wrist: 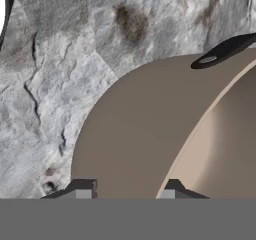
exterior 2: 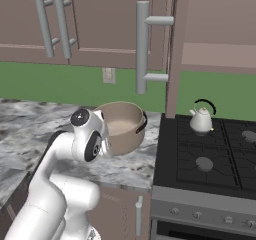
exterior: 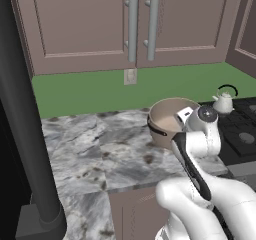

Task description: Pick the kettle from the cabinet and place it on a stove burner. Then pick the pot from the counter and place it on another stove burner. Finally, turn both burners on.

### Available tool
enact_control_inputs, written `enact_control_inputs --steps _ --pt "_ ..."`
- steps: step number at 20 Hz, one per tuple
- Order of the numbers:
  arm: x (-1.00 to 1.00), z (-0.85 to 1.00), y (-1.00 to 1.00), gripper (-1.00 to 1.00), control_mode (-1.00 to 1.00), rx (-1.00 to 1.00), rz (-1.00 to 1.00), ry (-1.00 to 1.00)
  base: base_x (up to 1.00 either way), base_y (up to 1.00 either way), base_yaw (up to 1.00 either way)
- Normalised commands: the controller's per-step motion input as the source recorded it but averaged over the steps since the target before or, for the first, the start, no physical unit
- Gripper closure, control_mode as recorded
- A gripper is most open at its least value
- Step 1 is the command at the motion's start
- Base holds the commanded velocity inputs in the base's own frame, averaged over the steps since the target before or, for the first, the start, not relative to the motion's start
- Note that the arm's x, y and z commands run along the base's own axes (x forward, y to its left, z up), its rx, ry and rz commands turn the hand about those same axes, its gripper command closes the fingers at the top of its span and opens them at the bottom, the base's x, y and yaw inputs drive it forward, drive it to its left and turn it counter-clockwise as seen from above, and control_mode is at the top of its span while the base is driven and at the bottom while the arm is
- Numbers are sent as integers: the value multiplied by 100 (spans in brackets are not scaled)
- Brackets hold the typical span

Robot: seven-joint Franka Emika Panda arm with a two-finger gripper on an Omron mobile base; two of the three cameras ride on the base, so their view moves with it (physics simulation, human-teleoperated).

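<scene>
Left base view: pot [exterior: 167, 115], wide, tan, lidless, sits upright on the marbled counter [exterior: 95, 149] near its right end, one dark loop handle facing the camera. The white arm reaches it from the lower right, the wrist covering the pot's right rim. Kettle [exterior: 223, 102], small and white with a black arched handle, stands upright on the black cooktop [exterior: 245, 126], to the right of the pot. Closed cabinet [exterior: 85, 24] doors with grey bar handles hang above a green wall.

Right base view: pot [exterior 2: 122, 126] at the counter's [exterior 2: 30, 129] right edge, just beside the cooktop [exterior 2: 185, 159]. Kettle [exterior 2: 201, 120] on the rear-left burner; front-left burner cap [exterior 2: 204, 163] bare.

Hand view: gripper [wrist: 125, 190] at the pot's [wrist: 135, 139] rim, one dark finger tip [wrist: 82, 188] outside the wall, the other at the rim's inner side. Jaws open across the pot wall.
</scene>
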Motion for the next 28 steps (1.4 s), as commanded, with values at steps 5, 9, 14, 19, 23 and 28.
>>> enact_control_inputs --steps 5,9,14,19,23,28 --pt "-46 41 0 100 -100 -5 -4 5 0 0 0" --pt "-53 32 1 100 -100 0 0 4 0 0 0" --pt "-52 30 3 100 -100 0 0 5 0 0 0" --pt "-54 20 14 100 -100 0 0 4 0 0 0" --pt "-63 1 18 100 -100 0 0 0 0 0 0" --pt "-67 0 5 100 -100 0 1 -9 0 0 0"
